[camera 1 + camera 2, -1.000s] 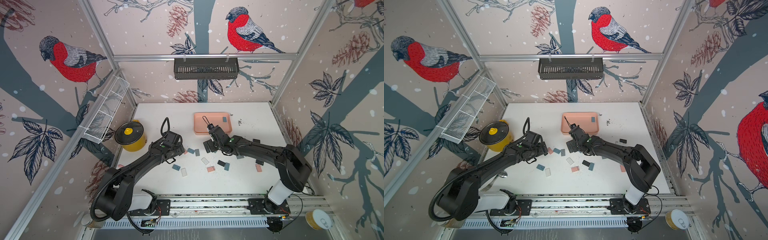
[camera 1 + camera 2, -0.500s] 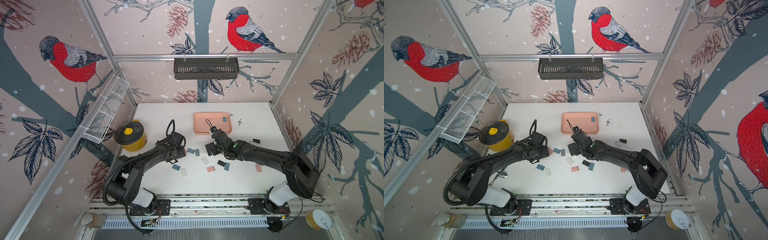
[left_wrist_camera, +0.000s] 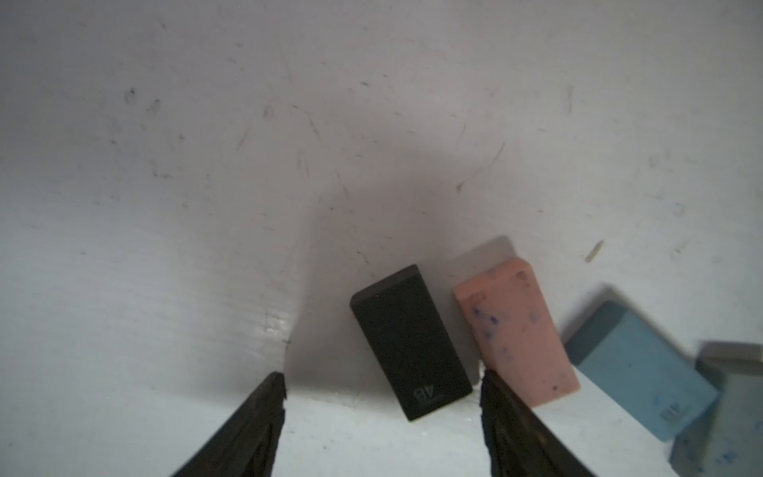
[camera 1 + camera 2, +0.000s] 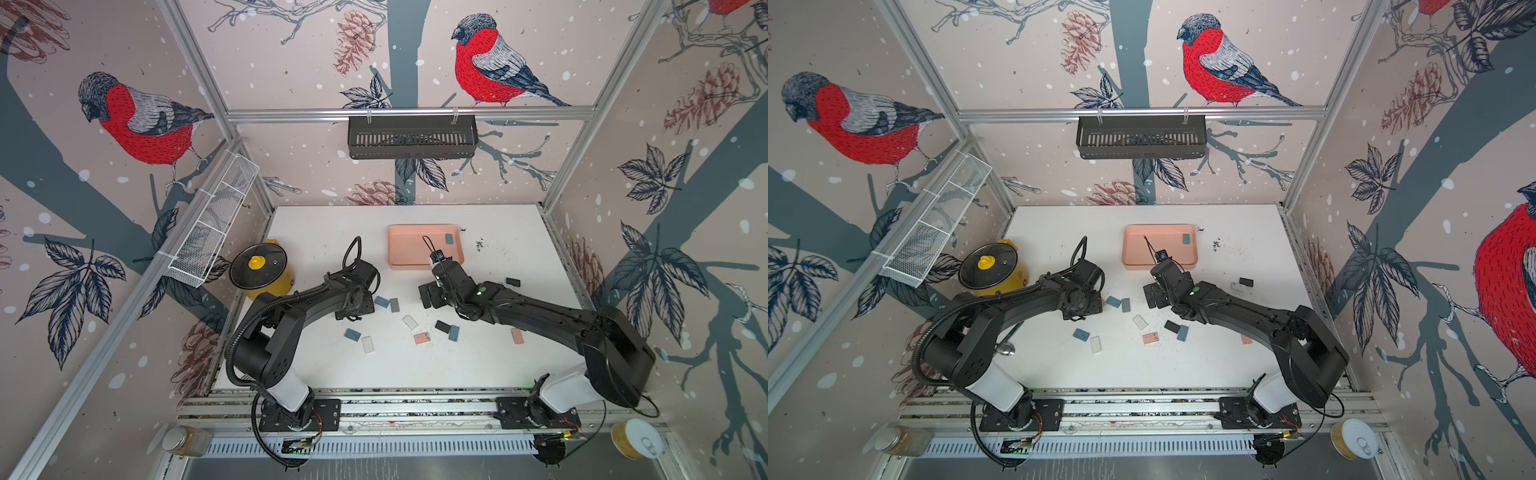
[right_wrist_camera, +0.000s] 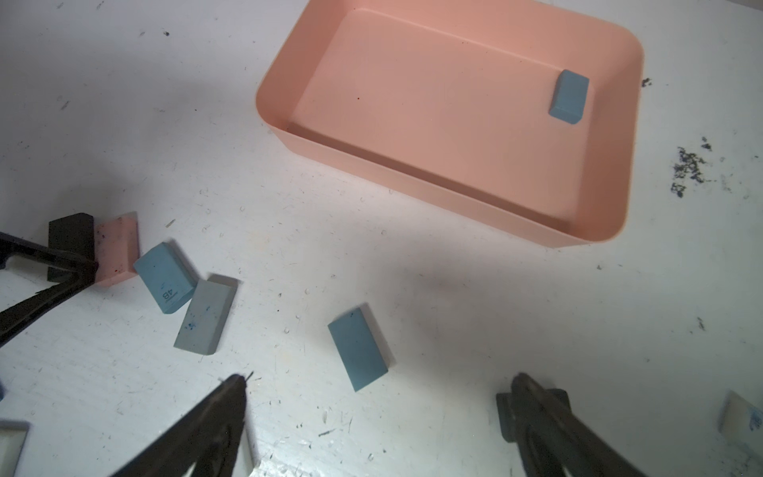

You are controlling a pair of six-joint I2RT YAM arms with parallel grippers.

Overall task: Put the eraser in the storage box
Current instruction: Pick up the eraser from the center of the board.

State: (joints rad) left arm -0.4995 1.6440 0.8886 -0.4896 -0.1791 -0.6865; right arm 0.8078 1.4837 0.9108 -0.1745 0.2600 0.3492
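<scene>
1. left arm (image 4: 291, 309): rising from the near rail, bowing over at the shoulder, forearm lying low and reaching toward the middle.
2. left gripper (image 3: 382, 388): pointing down from a bent wrist, jaws standing apart, both dark fingertips (image 3: 268, 396) showing with a wide gap between them.
3. right arm (image 4: 540, 316): elbow bulking at the outer side, forearm stretching low toward the middle.
4. right gripper (image 5: 380, 384): tilting forward and down, jaws spreading wide, gripping nothing.
5. Both grippers: facing each other in both top views, standing well apart.
</scene>
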